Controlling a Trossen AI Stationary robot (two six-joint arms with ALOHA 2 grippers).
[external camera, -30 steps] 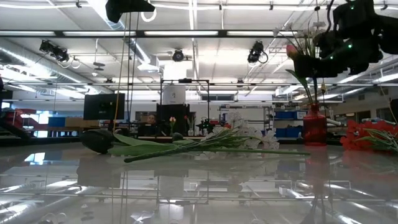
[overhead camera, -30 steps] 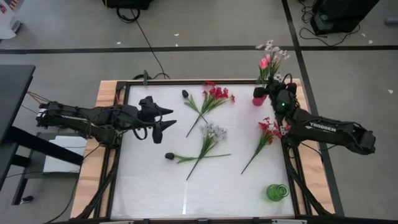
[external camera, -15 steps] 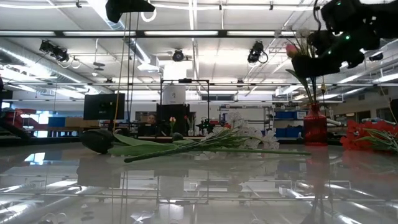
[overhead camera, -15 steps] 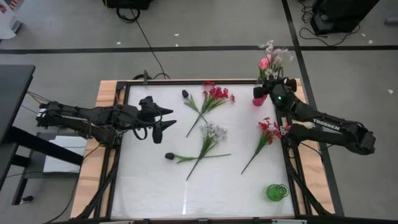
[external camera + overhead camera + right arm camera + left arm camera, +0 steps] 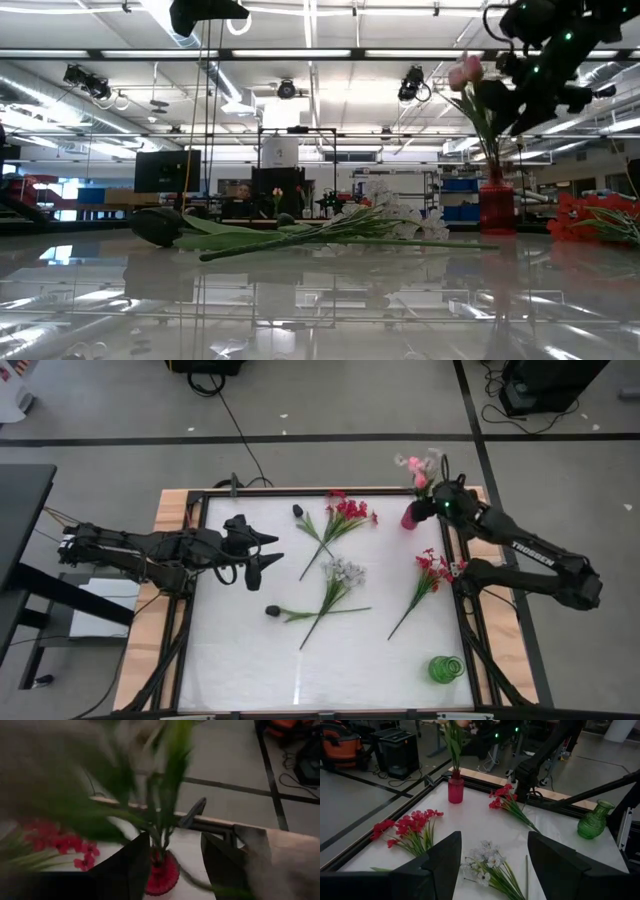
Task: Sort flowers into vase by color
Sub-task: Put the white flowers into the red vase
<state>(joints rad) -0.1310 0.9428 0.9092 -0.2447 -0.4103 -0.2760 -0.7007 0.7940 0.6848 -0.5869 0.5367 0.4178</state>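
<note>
The right gripper (image 5: 432,509) hung above the red vase (image 5: 411,517) at the table's (image 5: 250,680) far right corner, its fingers apart with green stems between them, gripping nothing. That vase held pink and white flowers (image 5: 415,466). Two red sprays (image 5: 345,515), a white spray (image 5: 340,575) and two dark buds (image 5: 272,611) lay on the table, a green vase (image 5: 446,668) stood at the near right, and the left gripper (image 5: 268,550) waited open at the left.
</note>
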